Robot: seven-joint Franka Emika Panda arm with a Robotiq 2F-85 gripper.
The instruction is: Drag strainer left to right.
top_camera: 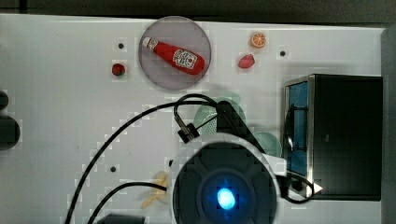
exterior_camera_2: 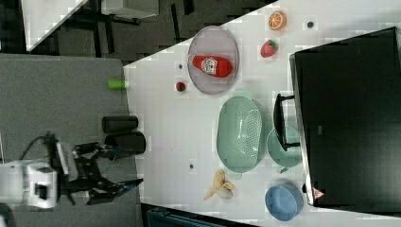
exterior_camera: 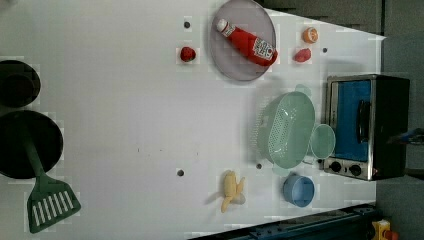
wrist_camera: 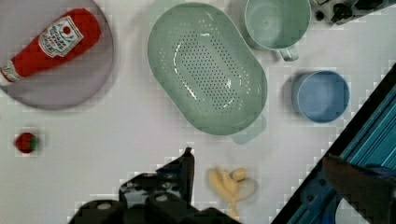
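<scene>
The pale mint-green oval perforated plastic strainer [exterior_camera: 289, 130] is seen upright on the white counter [exterior_camera: 125, 125], just beside the round pale green mug [exterior_camera: 322, 141] and near the toaster oven [exterior_camera: 367, 125]. The claw [wrist_camera: 187, 161] is held wide open and empty, clear of the strainer's rim, presumably so that it can be lowered for the drag.

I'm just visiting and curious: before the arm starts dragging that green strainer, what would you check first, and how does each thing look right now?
1. Strainer upright on the table: ok.
2. Strainer empty: ok.
3. Gripper open, holding nothing: ok.
4. Gripper touching the strainer: not ok; it is well clear of it.
5. Room on the strainer's far side: not ok; in the left view the mug touches its right edge, with the toaster oven behind.
6. Banana clear of the strainer: ok.
</scene>
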